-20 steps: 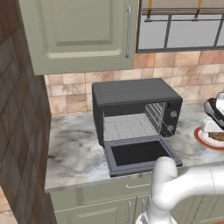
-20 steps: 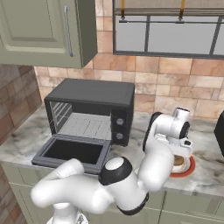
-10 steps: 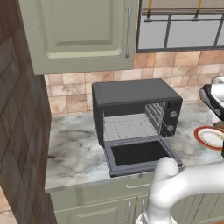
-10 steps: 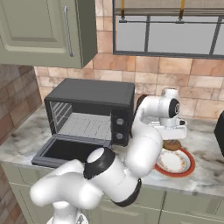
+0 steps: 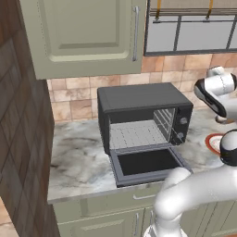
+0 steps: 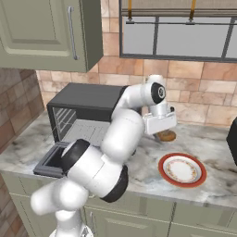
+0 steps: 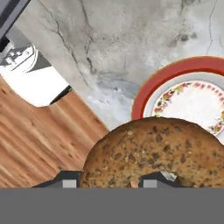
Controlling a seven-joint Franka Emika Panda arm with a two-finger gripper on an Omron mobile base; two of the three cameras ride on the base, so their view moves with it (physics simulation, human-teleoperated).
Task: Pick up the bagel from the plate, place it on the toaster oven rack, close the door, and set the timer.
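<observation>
Bagel [image 7: 155, 151] lifted off plate [image 6: 182, 170], clamped in gripper [image 6: 165, 135], toaster oven [image 6: 88, 113] door [image 5: 146, 163] down

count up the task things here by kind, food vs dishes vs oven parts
food: 1, the bagel in the gripper
dishes: 1, the plate
oven parts: 2, the toaster oven rack and the open door
total: 4
</observation>
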